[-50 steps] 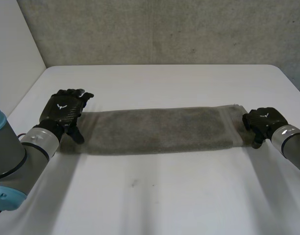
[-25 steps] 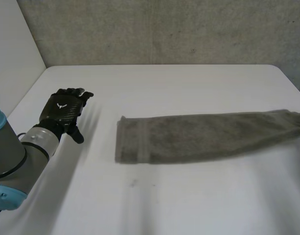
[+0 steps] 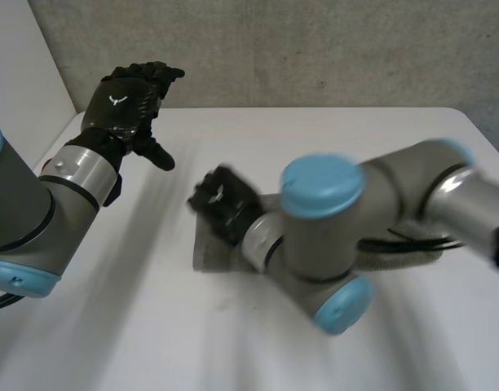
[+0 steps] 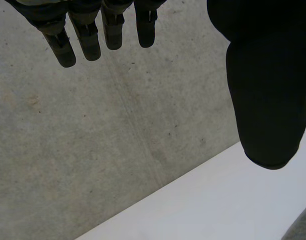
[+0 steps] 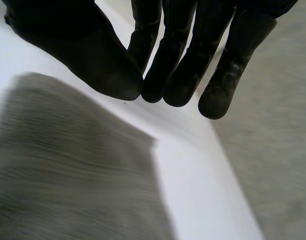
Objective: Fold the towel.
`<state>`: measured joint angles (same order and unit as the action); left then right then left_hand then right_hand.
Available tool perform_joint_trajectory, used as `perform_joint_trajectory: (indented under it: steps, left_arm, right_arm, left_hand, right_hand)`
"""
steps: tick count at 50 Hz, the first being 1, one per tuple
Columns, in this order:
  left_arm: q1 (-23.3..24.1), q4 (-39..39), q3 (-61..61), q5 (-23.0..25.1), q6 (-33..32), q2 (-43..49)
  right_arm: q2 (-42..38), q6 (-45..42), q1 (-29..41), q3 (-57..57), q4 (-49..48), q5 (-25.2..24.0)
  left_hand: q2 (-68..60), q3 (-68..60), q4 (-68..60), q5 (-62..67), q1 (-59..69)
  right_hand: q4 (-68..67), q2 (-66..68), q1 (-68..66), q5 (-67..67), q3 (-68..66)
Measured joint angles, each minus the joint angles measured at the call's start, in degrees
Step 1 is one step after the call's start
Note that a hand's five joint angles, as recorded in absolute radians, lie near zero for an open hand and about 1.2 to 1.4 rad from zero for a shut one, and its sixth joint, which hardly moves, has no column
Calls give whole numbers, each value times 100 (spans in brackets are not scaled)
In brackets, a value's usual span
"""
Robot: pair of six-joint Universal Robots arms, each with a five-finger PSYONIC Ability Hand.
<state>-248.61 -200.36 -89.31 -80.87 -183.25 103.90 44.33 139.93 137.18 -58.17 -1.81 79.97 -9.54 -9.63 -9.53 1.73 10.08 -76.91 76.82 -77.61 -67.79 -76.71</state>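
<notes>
You are seeing the towel [image 3: 207,254] lying flat on the white table [image 3: 258,138], running from just short of the centre out toward 3 o'clock. Most of its middle is hiding under the right arm [image 3: 323,220], which is lying across the table from the 3 o'clock side.

Your right hand [image 3: 223,201] is sitting over the towel's 9 o'clock end. In its wrist view the fingers [image 5: 180,65] are curled in toward the thumb, side by side. The thumb [image 5: 88,50] is drawing in close beside them, its tip near theirs. No cloth is showing between them, so the hand is holding nothing. The towel [image 5: 68,165] is lying under the palm, and one of its corners is pointing toward the fingertips, with bare table beyond.

Your left hand [image 3: 125,99] is hanging in the air at about 10 o'clock, well apart from the towel and in front of the grey wall [image 3: 315,49]. Its fingers [image 4: 90,37] are reaching out straight, the thumb [image 4: 265,100] is standing wide of them, and the hand is gripping nothing.
</notes>
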Motion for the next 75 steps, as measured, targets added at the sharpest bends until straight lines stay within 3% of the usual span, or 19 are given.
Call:
perform_joint_trajectory:
  steps: [9,15,18,26,39,51,57,59,68,75]
  left_arm:
    - [10,10,-4,3,146,127]
    - [6,7,-72,3,130,151]
    - [6,4,-102,1,125,147]
    - [33,-20,-179,4,106,149]
    - [65,-37,-248,7,87,281]
    - [81,-38,-252,10,80,366]
    - [85,-38,-254,10,79,370]
    - [88,-38,-254,10,79,370]
    - [92,-39,-254,7,79,364]
    - [79,-30,-237,2,84,299]
  right_arm:
    - [-314,160,270,-1,22,75]
    - [381,643,-77,-287,23,482]
    - [769,999,-590,-480,14,881]
    - [919,2327,-1941,-557,31,1434]
    - [-247,3454,-2689,306,626,1119]
    - [-858,3714,-2783,783,783,807]
    - [-985,3659,-2778,883,776,812]
    - [-1001,3633,-2777,913,774,819]
    - [-882,3157,-2663,1085,772,827]
    - [-369,2745,-1874,1176,685,625]
  left_hand:
    - [0,0,0,0,0]
    - [0,0,0,-1,0]
    - [0,0,0,-1,0]
    - [0,0,0,-1,0]
    - [0,0,0,-1,0]
    - [0,0,0,7,0]
    - [0,0,0,7,0]
    - [0,0,0,7,0]
    - [0,0,0,7,0]
    - [0,0,0,7,0]
  right_hand:
    - [120,-119,131,147,119]
    - [5325,-5535,5531,5647,5336]
    - [6198,-6261,6375,6429,6264]
    - [6197,-6257,6403,6422,6261]
    - [4861,-4922,4959,4905,4888]
    - [3682,-3663,3722,3744,3630]
    - [568,-598,579,654,604]
    - [102,-204,114,200,192]
    - [5,-188,80,152,159]
    - [5,-188,70,152,159]
